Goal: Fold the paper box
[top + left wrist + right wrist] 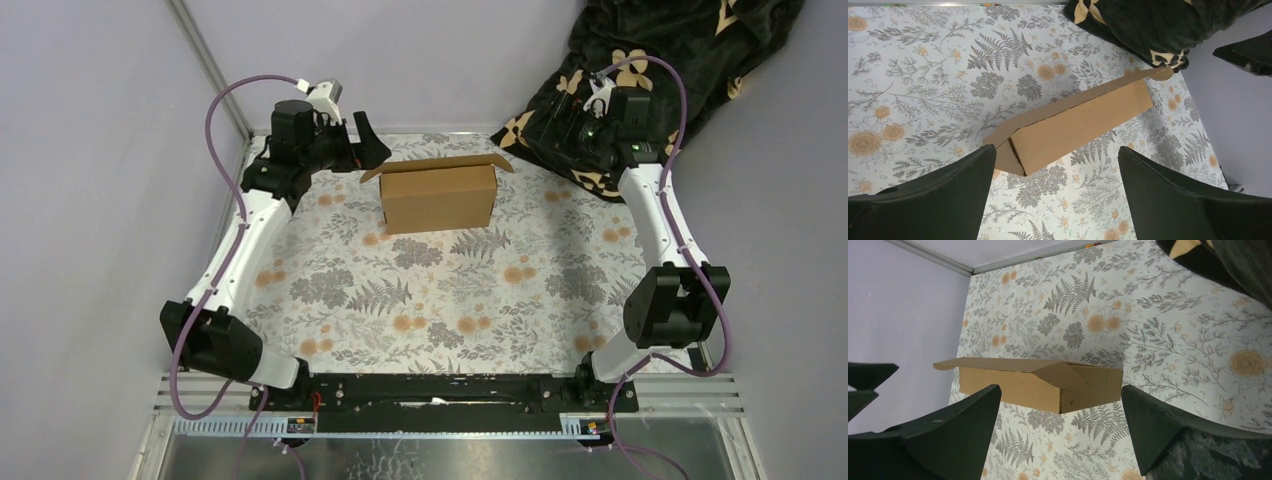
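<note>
Floral table [400, 300], paper box [440, 198] resting near its back edge, dark blanket [690, 60] overlapping far-right corner

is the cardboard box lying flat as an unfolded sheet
No, the cardboard box stands folded into a rectangular shape, with only flap ends sticking out along its top edge.

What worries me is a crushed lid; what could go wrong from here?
The paper box stands free between the open left claw and right claw: a one-sided push could slide or tip it. Its end flap sticks out untucked and might crease. The black floral blanket near the right claw could snag.
</note>
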{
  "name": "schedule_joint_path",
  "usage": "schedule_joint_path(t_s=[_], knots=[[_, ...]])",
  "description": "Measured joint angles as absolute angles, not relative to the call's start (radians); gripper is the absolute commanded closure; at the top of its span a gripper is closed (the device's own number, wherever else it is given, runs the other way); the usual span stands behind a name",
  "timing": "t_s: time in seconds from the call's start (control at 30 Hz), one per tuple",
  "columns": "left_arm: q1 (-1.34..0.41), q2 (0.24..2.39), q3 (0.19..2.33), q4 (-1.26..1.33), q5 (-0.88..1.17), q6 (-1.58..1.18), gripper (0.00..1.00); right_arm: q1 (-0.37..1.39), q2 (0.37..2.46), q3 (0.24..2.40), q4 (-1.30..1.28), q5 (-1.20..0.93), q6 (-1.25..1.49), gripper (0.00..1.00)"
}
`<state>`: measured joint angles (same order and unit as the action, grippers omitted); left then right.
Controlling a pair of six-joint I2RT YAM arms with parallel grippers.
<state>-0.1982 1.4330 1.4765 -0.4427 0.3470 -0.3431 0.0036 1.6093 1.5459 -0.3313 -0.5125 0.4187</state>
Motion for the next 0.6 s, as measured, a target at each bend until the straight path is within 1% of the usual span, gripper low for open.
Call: schedule_joint_path(t_s=[0.07,0.13,0.2,0.27,0.3,0.33,0.37,0.4,0.47,0.53,0.57,0.6], knots=[[-0.193,1.443,1.477,-0.443,0.362,-0.348,0.01,0.004,1.609,1.547,-0.328,-0.533,0.405,0.0],[-0.185,1.448,1.477,-0.442,0.374,-0.352,0.01,0.004,1.609,1.546,-0.322,-0.552,0.391,0.06],[-0.181,1.448,1.477,-0.442,0.379,-0.353,0.01,0.004,1.609,1.546,-0.315,-0.569,0.377,0.18],[-0.178,1.447,1.483,-0.442,0.382,-0.352,0.01,0.004,1.609,1.546,-0.299,-0.589,0.361,0.32],[-0.178,1.447,1.487,-0.442,0.382,-0.35,0.02,0.007,1.609,1.547,-0.3,-0.592,0.349,0.33],[-0.178,1.447,1.494,-0.442,0.382,-0.345,0.04,0.012,1.609,1.551,-0.305,-0.593,0.331,0.35],[-0.178,1.446,1.499,-0.442,0.382,-0.339,0.08,0.02,1.611,1.554,-0.309,-0.591,0.312,0.45],[-0.178,1.445,1.503,-0.442,0.381,-0.336,0.12,0.033,1.615,1.562,-0.32,-0.583,0.285,0.5],[-0.178,1.438,1.504,-0.442,0.376,-0.322,0.17,0.073,1.632,1.591,-0.351,-0.557,0.224,0.49],[-0.178,1.428,1.499,-0.438,0.366,-0.315,0.3,0.121,1.653,1.618,-0.377,-0.517,0.172,0.49],[-0.178,1.417,1.488,-0.428,0.36,-0.307,0.35,0.145,1.663,1.623,-0.385,-0.495,0.145,0.49],[-0.178,1.406,1.476,-0.422,0.357,-0.306,0.35,0.165,1.669,1.623,-0.393,-0.475,0.123,0.49]])
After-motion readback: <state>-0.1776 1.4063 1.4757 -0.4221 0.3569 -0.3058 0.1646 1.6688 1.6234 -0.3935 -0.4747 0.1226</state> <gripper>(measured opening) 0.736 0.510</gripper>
